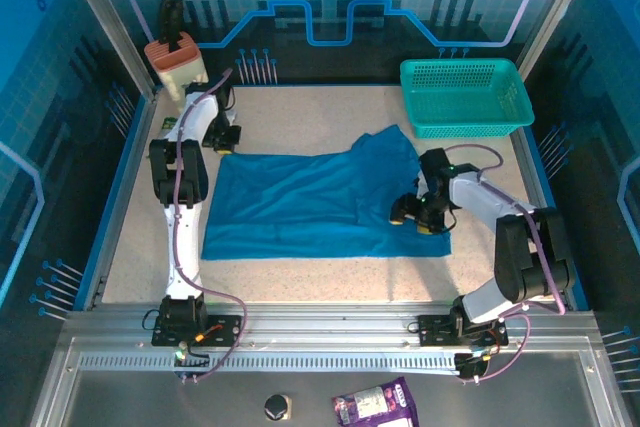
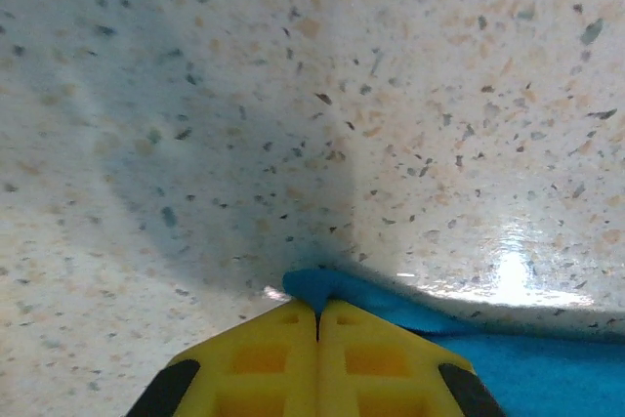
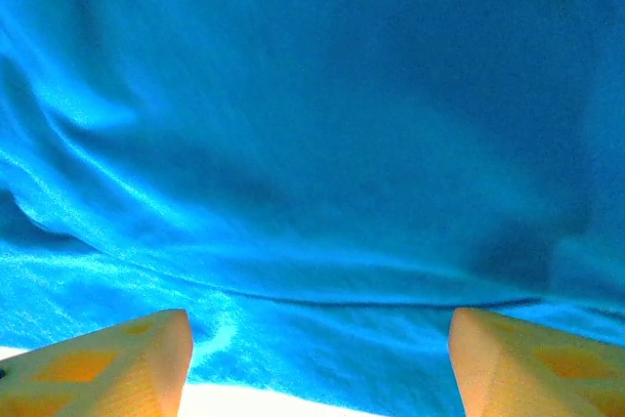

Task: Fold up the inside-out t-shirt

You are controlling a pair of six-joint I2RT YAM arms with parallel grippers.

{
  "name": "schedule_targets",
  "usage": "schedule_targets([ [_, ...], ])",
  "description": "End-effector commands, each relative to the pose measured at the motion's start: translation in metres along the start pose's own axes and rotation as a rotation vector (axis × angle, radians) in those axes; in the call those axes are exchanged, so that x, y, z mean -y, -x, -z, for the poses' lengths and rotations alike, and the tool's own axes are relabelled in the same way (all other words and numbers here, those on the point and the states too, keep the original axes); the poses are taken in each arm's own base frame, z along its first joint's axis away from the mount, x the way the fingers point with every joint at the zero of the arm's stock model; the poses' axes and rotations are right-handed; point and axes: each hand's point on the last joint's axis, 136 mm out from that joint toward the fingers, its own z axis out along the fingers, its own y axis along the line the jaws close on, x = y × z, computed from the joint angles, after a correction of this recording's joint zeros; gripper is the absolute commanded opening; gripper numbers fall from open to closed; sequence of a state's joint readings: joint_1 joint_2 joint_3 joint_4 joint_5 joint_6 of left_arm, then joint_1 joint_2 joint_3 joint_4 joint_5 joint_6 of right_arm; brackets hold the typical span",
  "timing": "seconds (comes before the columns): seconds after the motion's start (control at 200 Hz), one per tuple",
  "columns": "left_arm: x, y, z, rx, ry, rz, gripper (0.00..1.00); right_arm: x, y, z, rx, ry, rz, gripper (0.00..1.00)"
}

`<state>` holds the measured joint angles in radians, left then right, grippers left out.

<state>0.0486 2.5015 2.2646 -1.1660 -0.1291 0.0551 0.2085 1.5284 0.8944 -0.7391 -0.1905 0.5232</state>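
Observation:
The inside-out t-shirt [image 1: 310, 202] lies spread flat on the speckled table, medium blue, with a rumpled part near its back right. My left gripper [image 1: 222, 137] is at the shirt's back left corner. In the left wrist view its yellow fingers [image 2: 269, 358] are pressed together, and a small fold of the shirt's edge [image 2: 324, 286] is pinched at the tips of the gripper [image 2: 317, 312]. My right gripper [image 1: 418, 217] rests low over the shirt's front right part. Seen from the right wrist, this gripper [image 3: 317, 339] stands wide open above the blue cloth [image 3: 312, 144], nothing between its fingers.
A teal mesh basket [image 1: 465, 97] stands at the back right of the table. A white and orange object [image 1: 177, 62] sits at the back left corner. A purple packet [image 1: 375, 407] lies below the metal rail [image 1: 320, 332] in front.

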Motion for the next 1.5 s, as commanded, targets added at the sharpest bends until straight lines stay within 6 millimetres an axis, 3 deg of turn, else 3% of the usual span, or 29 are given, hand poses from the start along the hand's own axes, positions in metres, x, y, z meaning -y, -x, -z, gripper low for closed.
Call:
schedule_targets([
  [0.0,-0.018,0.006,0.023,0.034,0.053,-0.004,0.00,-0.002,-0.020,-0.018,-0.051,-0.016,-0.010,0.71],
  [0.13,-0.029,0.002,0.021,0.019,0.074,0.014,0.00,-0.007,-0.042,-0.032,-0.101,-0.028,-0.008,0.71],
  [0.3,-0.048,-0.003,0.022,-0.002,0.121,0.050,0.00,-0.020,-0.069,-0.035,-0.130,-0.039,0.015,0.71],
  [0.43,-0.052,-0.001,0.024,0.005,0.128,0.057,0.00,-0.023,-0.063,-0.022,-0.064,-0.045,0.012,0.72],
  [0.525,-0.047,0.003,0.024,0.022,0.097,0.060,0.00,-0.037,-0.036,-0.003,0.014,-0.033,0.052,0.72],
  [0.62,-0.041,0.003,0.023,0.023,0.079,0.053,0.00,-0.062,0.008,0.021,0.110,-0.010,0.120,0.73],
  [0.931,-0.033,0.002,0.022,0.036,0.042,0.053,0.00,-0.099,0.153,0.049,0.306,-0.107,0.350,0.67],
  [1.166,-0.033,0.001,0.027,0.043,0.042,0.047,0.00,-0.108,0.239,0.033,0.333,-0.203,0.429,0.46],
  [1.241,-0.034,0.001,0.029,0.044,0.046,0.043,0.00,-0.108,0.264,0.027,0.357,-0.242,0.453,0.44],
  [1.356,-0.033,0.000,0.032,0.048,0.058,0.031,0.00,-0.101,0.290,0.014,0.369,-0.289,0.450,0.40],
  [1.496,-0.033,-0.001,0.031,0.046,0.065,0.027,0.00,-0.094,0.306,-0.012,0.349,-0.255,0.416,0.36],
])
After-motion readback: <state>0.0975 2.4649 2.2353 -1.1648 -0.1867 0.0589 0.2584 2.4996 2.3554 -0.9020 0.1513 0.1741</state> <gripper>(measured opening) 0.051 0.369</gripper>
